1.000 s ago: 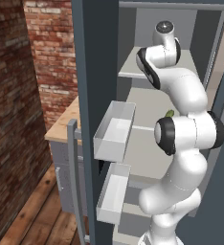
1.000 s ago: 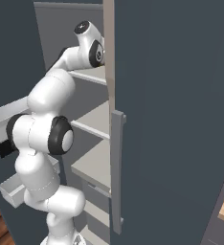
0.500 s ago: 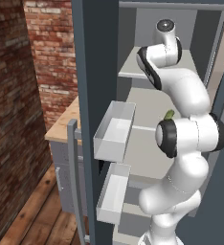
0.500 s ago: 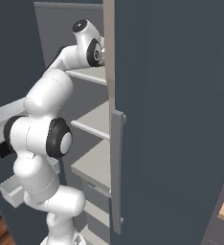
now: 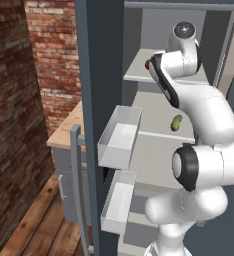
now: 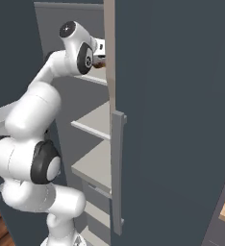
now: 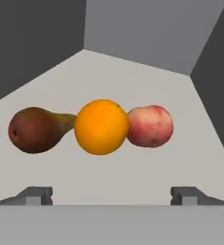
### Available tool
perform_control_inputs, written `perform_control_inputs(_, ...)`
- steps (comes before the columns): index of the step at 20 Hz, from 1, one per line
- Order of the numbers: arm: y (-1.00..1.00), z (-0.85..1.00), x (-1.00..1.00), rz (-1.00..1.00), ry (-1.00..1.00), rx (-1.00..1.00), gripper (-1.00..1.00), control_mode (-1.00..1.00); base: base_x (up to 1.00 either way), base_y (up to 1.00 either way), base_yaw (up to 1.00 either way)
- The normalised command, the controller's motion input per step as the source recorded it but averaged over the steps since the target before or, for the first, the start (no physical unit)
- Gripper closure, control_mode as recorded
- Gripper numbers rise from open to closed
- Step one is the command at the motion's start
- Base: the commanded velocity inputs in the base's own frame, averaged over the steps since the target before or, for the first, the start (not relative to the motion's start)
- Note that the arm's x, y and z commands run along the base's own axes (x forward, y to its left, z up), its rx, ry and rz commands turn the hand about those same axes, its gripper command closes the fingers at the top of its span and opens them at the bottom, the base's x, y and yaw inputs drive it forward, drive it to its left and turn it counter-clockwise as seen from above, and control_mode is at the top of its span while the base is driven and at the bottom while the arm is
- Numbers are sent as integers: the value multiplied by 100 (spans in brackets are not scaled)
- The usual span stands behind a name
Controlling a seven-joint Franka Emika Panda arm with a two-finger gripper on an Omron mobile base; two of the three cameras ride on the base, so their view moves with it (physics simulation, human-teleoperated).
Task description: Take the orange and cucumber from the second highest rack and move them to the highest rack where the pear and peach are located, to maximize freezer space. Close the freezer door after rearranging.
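the gripper (image 7: 112, 196) is released, jaws wide, holding nothing. the orange (image 7: 101, 126) sits at the centre of the hand view, between pear (image 7: 37, 129) and peach (image 7: 150, 126). the cucumber (image 5: 176, 122), right of centre in the left base view, looks smooth and firm, probably slippery; take it across the middle.

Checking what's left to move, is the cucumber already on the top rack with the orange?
No, the cucumber lies on the second highest rack, below the highest rack.
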Motion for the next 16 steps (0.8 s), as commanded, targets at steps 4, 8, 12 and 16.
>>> perform_control_inputs(4,27,-1,-100,0,-13,0,-100,-100,0,0,0)
perform_control_inputs(8,32,-19,-100,-1,-2,0,-100,-100,0,0,0)
perform_control_inputs(12,32,-23,-96,-6,0,0,-100,-100,0,0,0)
perform_control_inputs(16,20,-36,-72,-13,18,0,-100,-100,0,0,0)
